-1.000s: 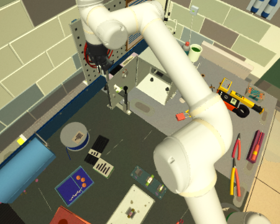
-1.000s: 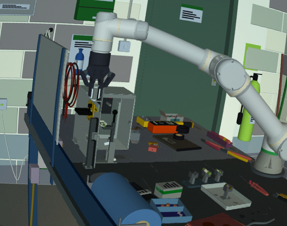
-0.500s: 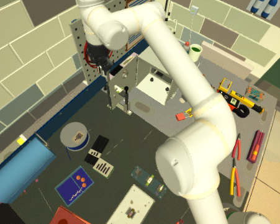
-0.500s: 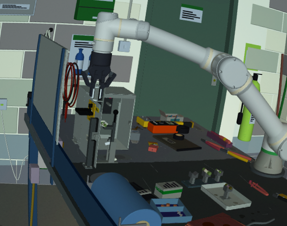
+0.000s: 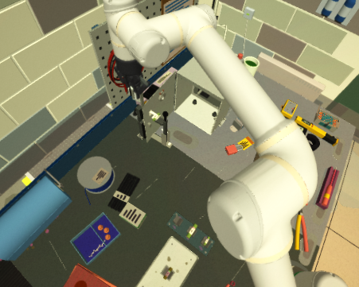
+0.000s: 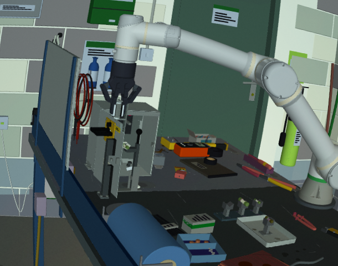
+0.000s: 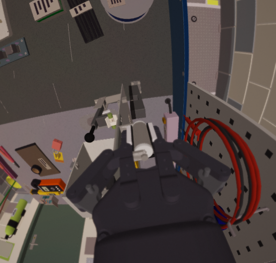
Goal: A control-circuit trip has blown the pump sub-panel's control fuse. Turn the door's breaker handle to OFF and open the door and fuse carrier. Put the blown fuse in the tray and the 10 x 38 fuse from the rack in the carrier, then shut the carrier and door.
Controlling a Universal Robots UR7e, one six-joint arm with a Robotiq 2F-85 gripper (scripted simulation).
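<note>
My gripper (image 7: 141, 136) points straight down over the top edge of the sub-panel's open door (image 6: 107, 151), and its fingers are closed on a ribbed white cylindrical grip (image 7: 140, 139) at that edge. The black breaker handle (image 6: 100, 131) sticks out from the door's outer face by a yellow plate. On the door's inner side the fuse carrier (image 7: 109, 118) holds a fuse with green ends, beside a black-knobbed lever (image 6: 138, 133). The fuse rack (image 6: 242, 204) and the white tray (image 6: 265, 230) sit on the dark mat at the front of the bench.
The pegboard (image 7: 231, 141) with coiled red and black leads (image 6: 83, 97) stands close beside the gripper, above the blue bench rail. The open grey enclosure (image 5: 198, 103) is behind the door. A red padlock with tag (image 5: 238, 146), a meter and hand tools lie further right.
</note>
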